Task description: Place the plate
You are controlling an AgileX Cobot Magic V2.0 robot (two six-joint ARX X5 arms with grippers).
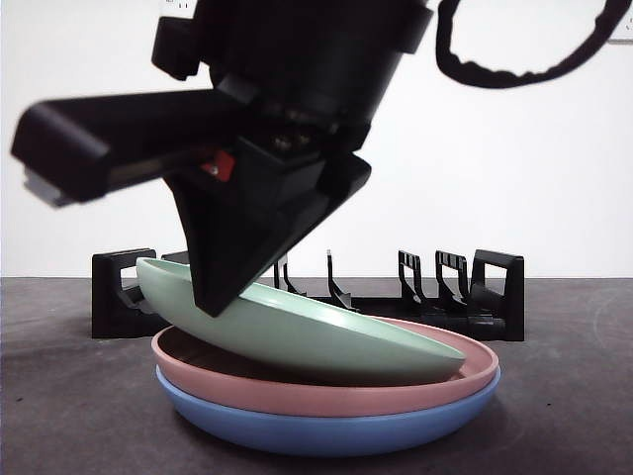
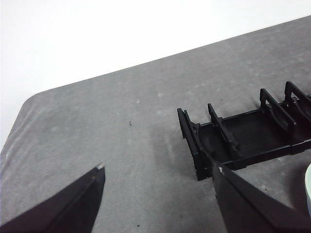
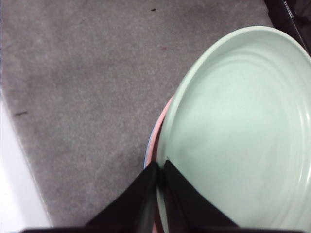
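Rack [image 1: 495, 287]: black slotted frame standing behind the stack, no plates in it
Right gripper [image 1: 223, 292]: jaws pinched tight on the green plate's near rim, one above and one under
Green plate [image 1: 297, 332]: tilted, gripped edge lifted, far edge resting in the pink plate [image 1: 465, 361], which sits in the blue plate [image 1: 326, 430]
Handling: looks light, stiff, smooth plastic; a rim pinch may let it swing or slip
Left gripper [image 2: 158, 191]: jaws spread wide, holding nothing, hovering near the rack's end
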